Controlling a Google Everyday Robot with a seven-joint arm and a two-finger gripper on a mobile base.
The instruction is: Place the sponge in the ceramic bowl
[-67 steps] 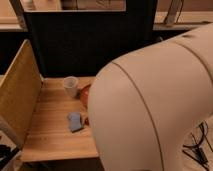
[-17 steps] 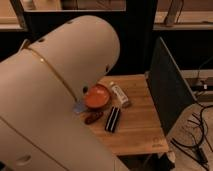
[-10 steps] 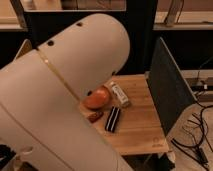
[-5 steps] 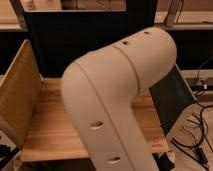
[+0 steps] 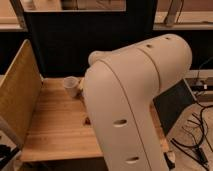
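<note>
The robot's white arm (image 5: 135, 100) looms over the wooden desk (image 5: 55, 130), hiding the sponge, bowl and pincer, whose grip cannot be told. A small cup (image 5: 71, 86) stands just beside the arm; a blind swing could topple it.

It looks like a robot lab: a wooden table (image 5: 55, 135) walled by a board (image 5: 17, 95), a black screen (image 5: 75, 45) behind, loose cables (image 5: 192, 137) on the floor, and a big white arm (image 5: 130, 95). The gripper is hidden behind the arm.
</note>
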